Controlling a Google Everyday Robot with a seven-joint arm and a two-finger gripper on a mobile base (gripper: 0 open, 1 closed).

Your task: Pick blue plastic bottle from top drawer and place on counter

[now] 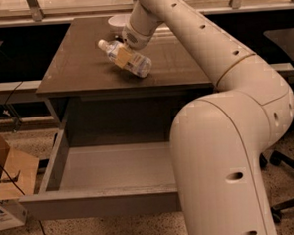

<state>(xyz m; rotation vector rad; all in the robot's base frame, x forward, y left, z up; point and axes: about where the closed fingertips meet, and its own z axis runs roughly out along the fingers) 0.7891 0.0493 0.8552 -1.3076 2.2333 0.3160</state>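
Bottle on the counter, being let go.
Your gripper [124, 56], upper centre of frame, is letting go of the tilted blue plastic bottle [139, 66], which seems to touch the glossy counter [79, 69]. It may roll as you release; mind the white bowl [115, 20] just behind. The top drawer [115, 166] gapes open at lower left.

Warm, rather dim indoor light falls from above. The glossy brown square tabletop [79, 69] carries a pale sheen across its far right part, close to where the claw [124, 55] releases the small clear blue plastic bottle [138, 65], whose plastic glints. Deep shade sits under the tabletop's overhang, at the back of the wide grey top drawer [115, 166]. The cream robot arm [224, 149], nearest the camera, looks bright and soft-edged. The whole view is slightly grainy.
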